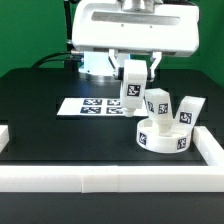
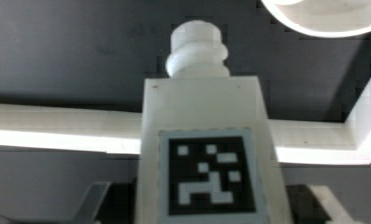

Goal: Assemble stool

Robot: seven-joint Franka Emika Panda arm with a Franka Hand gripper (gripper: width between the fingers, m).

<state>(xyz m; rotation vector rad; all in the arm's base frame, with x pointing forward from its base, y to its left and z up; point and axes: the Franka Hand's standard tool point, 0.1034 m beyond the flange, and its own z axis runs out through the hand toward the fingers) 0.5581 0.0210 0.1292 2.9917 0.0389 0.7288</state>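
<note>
Near edge: white rail [image 1: 110, 179] runs along the table's front, turning up the exterior view's right side; nothing rests on it.
Seat: round white seat [image 1: 163, 134] lies flat just behind that rail, toward the exterior view's right.
Seated legs: two legs [image 1: 158, 102] [image 1: 187, 111] stand in the seat, both tilted a little.
Marker board: marker board [image 1: 96, 106] lies flat further back, bearing only tags.
Gripper: gripper [image 1: 133, 76] hangs behind and above the seat, clamped on the third leg [image 1: 131, 87]; the fingers themselves show on both sides of it.
Held leg: in the wrist view the leg [image 2: 203, 140] points its knobbed peg away from the camera, with the seat's rim [image 2: 335, 17] beyond it.
Step, as judged: third leg being carried to the seat.
Next move, as judged: line the peg up over the free socket, then lower and twist.
Containers: only the seat's sockets; two look filled, the third I cannot see.
</note>
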